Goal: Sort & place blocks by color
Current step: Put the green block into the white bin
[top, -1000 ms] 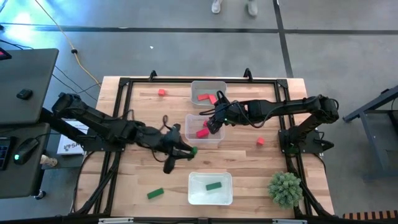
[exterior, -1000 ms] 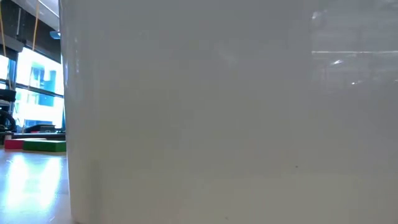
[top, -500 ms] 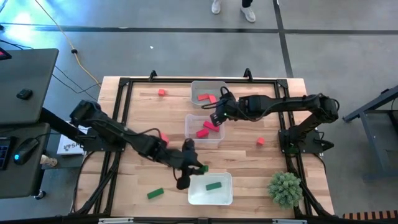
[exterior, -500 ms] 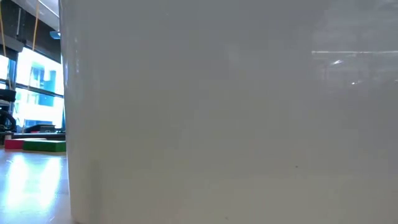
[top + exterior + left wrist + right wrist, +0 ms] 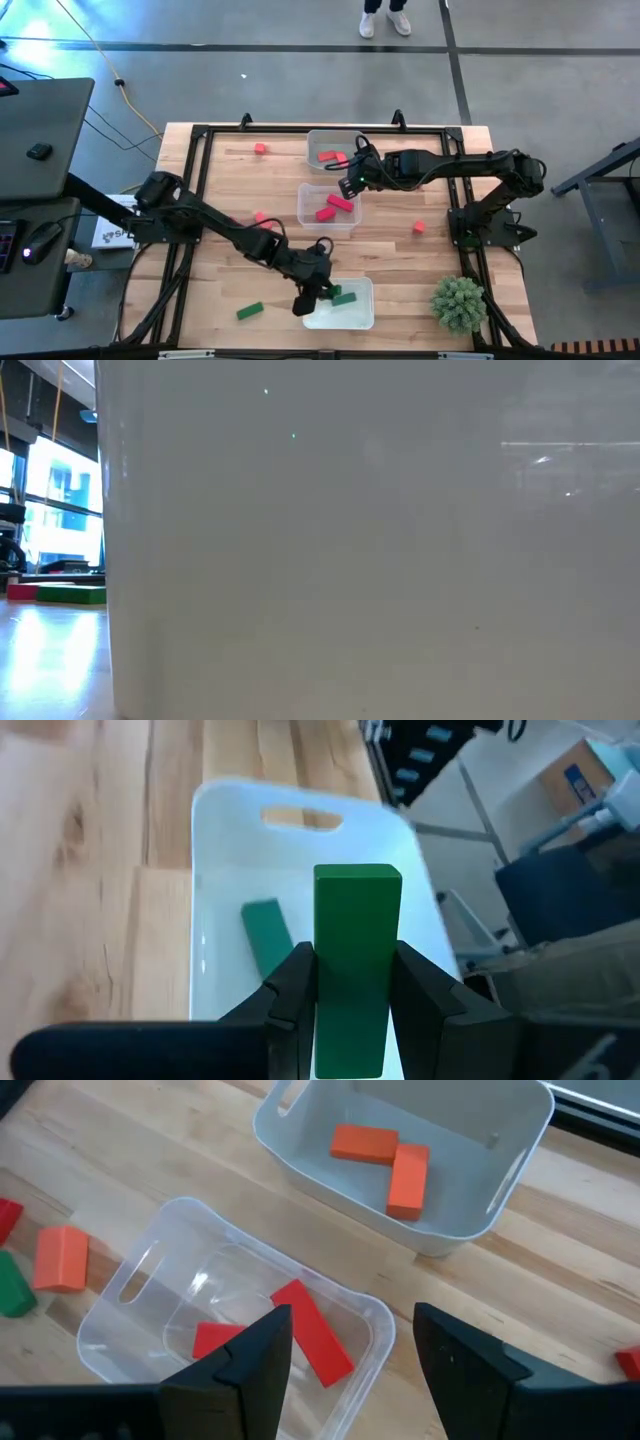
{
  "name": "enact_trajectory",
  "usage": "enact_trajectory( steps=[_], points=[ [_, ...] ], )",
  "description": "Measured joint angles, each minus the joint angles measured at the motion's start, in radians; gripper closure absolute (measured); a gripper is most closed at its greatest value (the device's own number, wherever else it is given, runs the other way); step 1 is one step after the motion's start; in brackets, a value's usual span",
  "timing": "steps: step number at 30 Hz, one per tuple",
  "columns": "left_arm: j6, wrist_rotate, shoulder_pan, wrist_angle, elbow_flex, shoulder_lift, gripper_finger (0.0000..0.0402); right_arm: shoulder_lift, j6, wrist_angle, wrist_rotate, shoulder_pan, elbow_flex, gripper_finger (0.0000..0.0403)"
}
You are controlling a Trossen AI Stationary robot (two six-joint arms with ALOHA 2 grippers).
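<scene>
Left side first: a loose green bar (image 5: 250,311) sits at the lower left of the high view, not sorted yet. My left gripper (image 5: 318,293) is at lower centre, over the near edge of the white tray (image 5: 362,318), fingers clamped on a green block (image 5: 357,970). I'm holding it upright above the tray because that's where green goes; one green block (image 5: 264,933) already lies flat in there.

In the middle, the clear tray (image 5: 303,200) has the deep red bars (image 5: 310,1330); the grey tray (image 5: 312,139) above it holds two orange ones (image 5: 385,1155).

My right gripper (image 5: 349,183) hangs between those two trays, fingers half open, nothing in them. A stray red cube (image 5: 418,227) waits right of centre.

There's printed lettering on the white box beside the table.
</scene>
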Motion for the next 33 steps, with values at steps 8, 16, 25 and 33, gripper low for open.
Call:
enact_trajectory(
  steps=[8, 16, 25, 33],
  points=[
    [-0.021, 0.045, 0.025, -0.032, 0.001, 0.051, 0.0327, 0.000, 0.017, -0.003, -0.018, 0.012, 0.000, 0.0204],
    [-0.023, 0.069, 0.008, -0.054, -0.003, 0.085, 0.0327, 0.000, 0.036, -0.004, -0.015, 0.024, 0.000, 0.0204],
    [-0.030, 0.086, 0.004, -0.047, 0.001, 0.106, 0.0303, 0.000, 0.062, -0.012, -0.033, 0.024, 0.000, 0.0204],
    [-0.030, 0.090, 0.004, -0.044, 0.001, 0.104, 0.0260, 0.000, 0.063, -0.028, -0.106, 0.024, 0.000, 0.0204]
  ],
)
